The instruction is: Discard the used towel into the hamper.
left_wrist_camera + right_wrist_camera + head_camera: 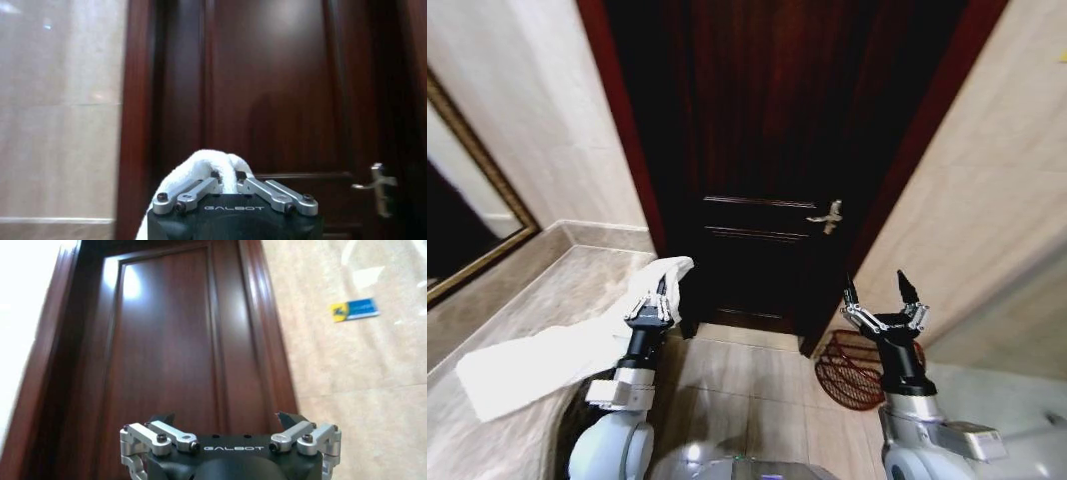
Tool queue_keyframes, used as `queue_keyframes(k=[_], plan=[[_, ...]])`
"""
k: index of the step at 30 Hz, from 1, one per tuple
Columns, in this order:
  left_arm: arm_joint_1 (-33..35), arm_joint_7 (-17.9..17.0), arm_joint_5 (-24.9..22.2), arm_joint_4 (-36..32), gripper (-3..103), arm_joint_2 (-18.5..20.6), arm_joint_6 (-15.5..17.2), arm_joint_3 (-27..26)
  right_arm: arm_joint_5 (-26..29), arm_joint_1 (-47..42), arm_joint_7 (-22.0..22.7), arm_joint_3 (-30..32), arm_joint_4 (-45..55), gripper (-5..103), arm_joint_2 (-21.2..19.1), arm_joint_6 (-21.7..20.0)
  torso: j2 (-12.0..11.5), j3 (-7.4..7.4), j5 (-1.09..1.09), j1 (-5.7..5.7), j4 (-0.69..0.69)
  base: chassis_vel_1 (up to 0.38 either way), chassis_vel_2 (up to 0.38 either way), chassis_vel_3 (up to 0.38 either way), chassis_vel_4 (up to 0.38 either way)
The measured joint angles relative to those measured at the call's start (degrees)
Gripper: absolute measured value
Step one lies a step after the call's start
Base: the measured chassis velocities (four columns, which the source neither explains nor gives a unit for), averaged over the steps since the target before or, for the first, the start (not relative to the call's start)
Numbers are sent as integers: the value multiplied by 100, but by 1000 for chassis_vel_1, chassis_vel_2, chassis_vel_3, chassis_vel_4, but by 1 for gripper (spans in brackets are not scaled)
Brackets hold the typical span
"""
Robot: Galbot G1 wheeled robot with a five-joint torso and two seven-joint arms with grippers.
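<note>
The white towel (pixel 557 355) trails from the stone counter up to my left gripper (pixel 661 285), which is shut on its upper end. In the left wrist view a white fold of the towel (pixel 200 167) bulges between the closed fingers, facing the dark door. The hamper (pixel 852 370), a round reddish-brown openwork basket, stands on the tiled floor by the right wall, just behind my right gripper (pixel 877 285). That gripper is raised and open with nothing in it, and my right gripper (pixel 227 420) points at the door in its own wrist view.
A dark wooden door (pixel 777 180) with a metal handle (pixel 829 216) is straight ahead. A stone counter (pixel 537 300) and framed mirror (pixel 467 210) run along the left. Tiled wall closes the right side. Beige floor tiles (pixel 747 390) lie between the arms.
</note>
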Motion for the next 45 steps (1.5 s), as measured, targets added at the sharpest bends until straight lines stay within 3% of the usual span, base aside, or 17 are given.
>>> queue_keyframes(k=[32,45], plan=[[-209,-119,-156,295,3,-1,-288,80,-54,-100,-206,51,-1,100,-90,78,0,0,0,1,-2,-120,-121,-124,-118],[-240,-66,-101,480,3,-1,-404,123,14,-72,-255,34,-1,100,-105,59,0,0,0,1,0,-27,-25,6,9]])
